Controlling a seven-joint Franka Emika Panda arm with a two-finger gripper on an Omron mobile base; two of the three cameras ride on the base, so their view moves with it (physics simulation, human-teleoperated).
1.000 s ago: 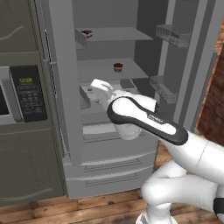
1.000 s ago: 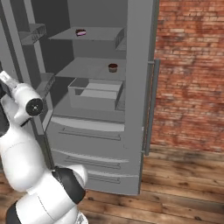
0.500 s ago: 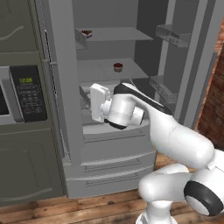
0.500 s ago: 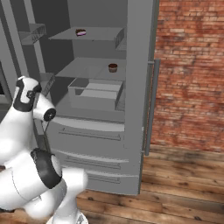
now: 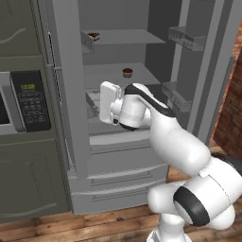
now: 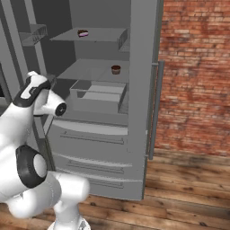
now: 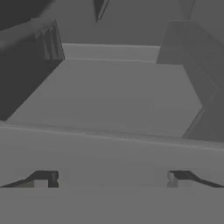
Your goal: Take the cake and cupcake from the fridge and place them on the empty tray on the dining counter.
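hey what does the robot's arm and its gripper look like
The arm is glossy white with rounded links, a black strip along the upper link and dark round joint caps. The gripper ends in two small dark jaws with pale grey pads. No cables show.

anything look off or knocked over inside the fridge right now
Nothing stands out. The cake sits upright on the top shelf and the cupcake upright on the shelf below, inside the fridge. No spill or damage shows.

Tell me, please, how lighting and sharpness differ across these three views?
Left base view: even, flat light; cupcake small but distinct. Right base view: brick wall brightly lit, fridge interior dimmer. Hand view: dull grey, soft, low contrast; gripper fingertips dark, spread wide.
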